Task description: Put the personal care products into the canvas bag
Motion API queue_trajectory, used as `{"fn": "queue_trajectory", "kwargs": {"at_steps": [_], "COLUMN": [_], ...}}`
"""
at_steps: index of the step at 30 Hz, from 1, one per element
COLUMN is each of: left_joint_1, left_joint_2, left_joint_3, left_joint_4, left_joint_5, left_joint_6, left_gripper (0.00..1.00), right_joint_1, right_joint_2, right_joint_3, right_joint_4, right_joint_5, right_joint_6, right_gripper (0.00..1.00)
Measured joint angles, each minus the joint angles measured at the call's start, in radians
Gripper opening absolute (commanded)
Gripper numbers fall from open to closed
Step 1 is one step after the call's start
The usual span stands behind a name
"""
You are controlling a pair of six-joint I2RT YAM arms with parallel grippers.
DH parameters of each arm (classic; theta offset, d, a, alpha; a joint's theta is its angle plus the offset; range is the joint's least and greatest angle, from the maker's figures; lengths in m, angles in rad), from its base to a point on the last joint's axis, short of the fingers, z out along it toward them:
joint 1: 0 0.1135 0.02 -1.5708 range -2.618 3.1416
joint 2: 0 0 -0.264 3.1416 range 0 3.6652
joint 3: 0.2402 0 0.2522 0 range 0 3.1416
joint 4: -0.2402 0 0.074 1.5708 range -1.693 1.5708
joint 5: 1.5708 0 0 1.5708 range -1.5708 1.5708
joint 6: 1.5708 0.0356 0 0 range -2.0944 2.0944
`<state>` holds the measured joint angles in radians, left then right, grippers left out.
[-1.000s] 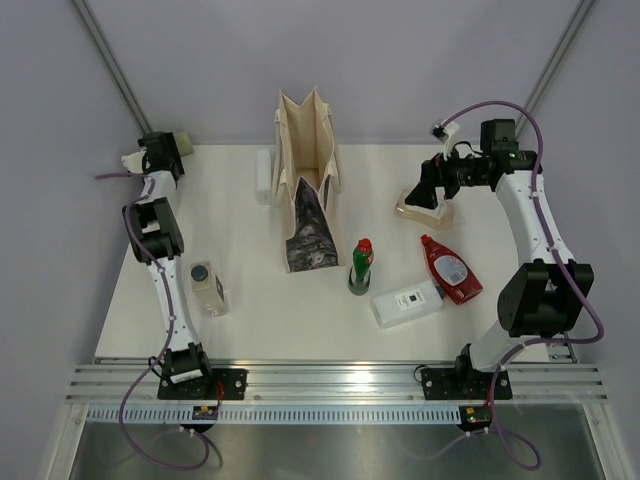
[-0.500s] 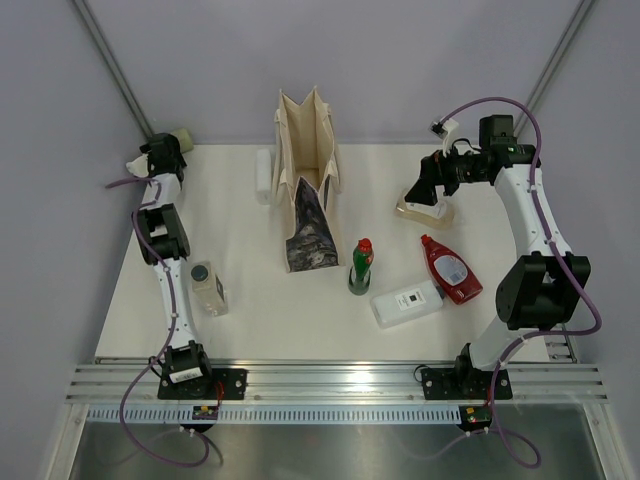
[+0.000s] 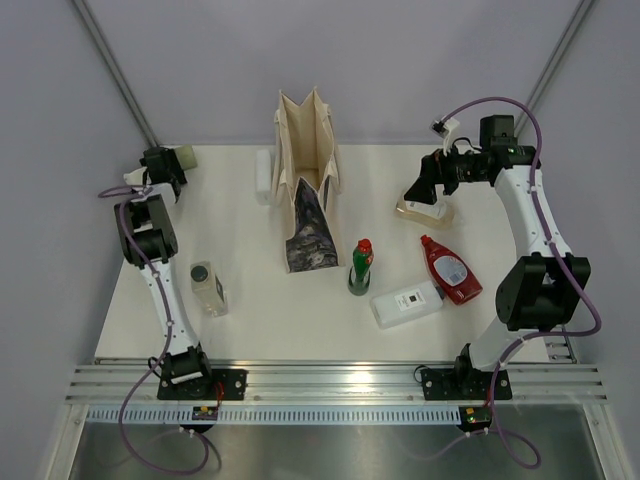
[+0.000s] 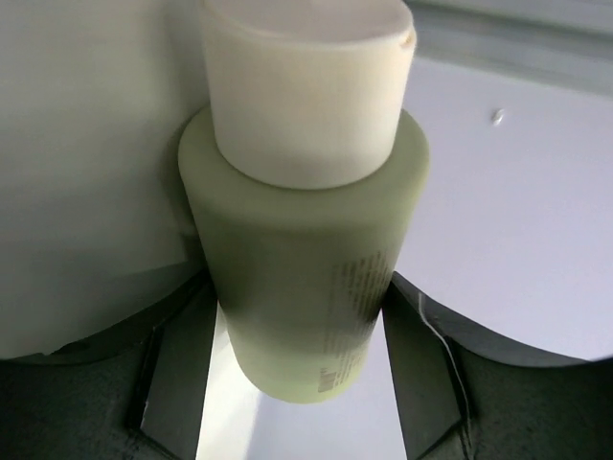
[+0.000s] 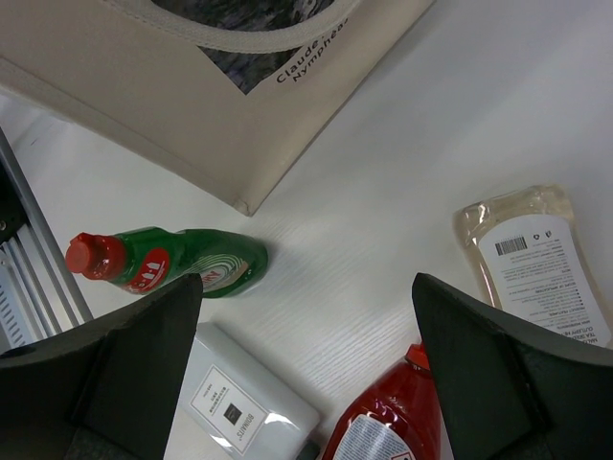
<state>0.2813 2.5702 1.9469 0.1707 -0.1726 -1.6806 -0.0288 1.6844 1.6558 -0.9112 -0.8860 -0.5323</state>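
Note:
The canvas bag (image 3: 308, 175) stands open at the back middle, its print side toward me; it also shows in the right wrist view (image 5: 192, 96). My left gripper (image 3: 163, 162) is at the far left back corner, shut on a pale green bottle with a white cap (image 4: 297, 249). My right gripper (image 3: 422, 188) is open and empty high above the amber bottle (image 3: 428, 212). The green bottle with red cap (image 3: 360, 266) stands right of the bag. The flat red bottle (image 3: 451, 271) and white rectangular bottle (image 3: 407, 303) lie on the table, and the clear bottle with black cap (image 3: 207, 288) stands upright.
A white tube (image 3: 263, 175) lies just left of the bag. The right wrist view shows the green bottle (image 5: 182, 264), white bottle (image 5: 239, 402), red bottle (image 5: 383, 431) and amber bottle (image 5: 532, 259) below the fingers. Grey walls close in the back and sides.
The left arm's elbow has swung left and its gripper has shifted slightly at the back corner with the pale green bottle. The right arm has hardly moved.

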Motion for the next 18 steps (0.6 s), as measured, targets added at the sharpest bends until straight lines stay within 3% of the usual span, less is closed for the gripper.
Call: {"fn": "queue_trajectory", "kwargs": {"at_steps": [5, 9, 14, 15, 18], "left_joint_1": [0.001, 0.001, 0.001, 0.001, 0.001], "left_joint_2": [-0.276, -0.430, -0.522, -0.524, -0.507], "left_joint_3": [-0.374, -0.523, -0.532, -0.520, -0.432], "left_joint_4": [-0.032, -0.143, -0.385, -0.417, -0.563], "left_joint_5": [0.035, 0.055, 0.079, 0.083, 0.101], "left_joint_6": [0.113, 0.218, 0.374, 0.395, 0.482], "left_gripper": [0.45, 0.52, 0.66, 0.74, 0.80], "right_joint_1": [-0.011, -0.019, -0.028, -0.028, -0.029], "right_joint_2": [-0.031, -0.081, -0.147, -0.158, -0.184], "right_joint_3": [-0.048, -0.094, -0.140, -0.149, -0.171], "right_joint_4": [0.045, 0.064, 0.089, 0.093, 0.112], "right_joint_5": [-0.027, -0.053, -0.081, -0.085, -0.100], "right_joint_6": [0.013, 0.015, 0.018, 0.019, 0.031], "right_gripper": [0.99, 0.99, 1.00, 1.00, 0.99]}}
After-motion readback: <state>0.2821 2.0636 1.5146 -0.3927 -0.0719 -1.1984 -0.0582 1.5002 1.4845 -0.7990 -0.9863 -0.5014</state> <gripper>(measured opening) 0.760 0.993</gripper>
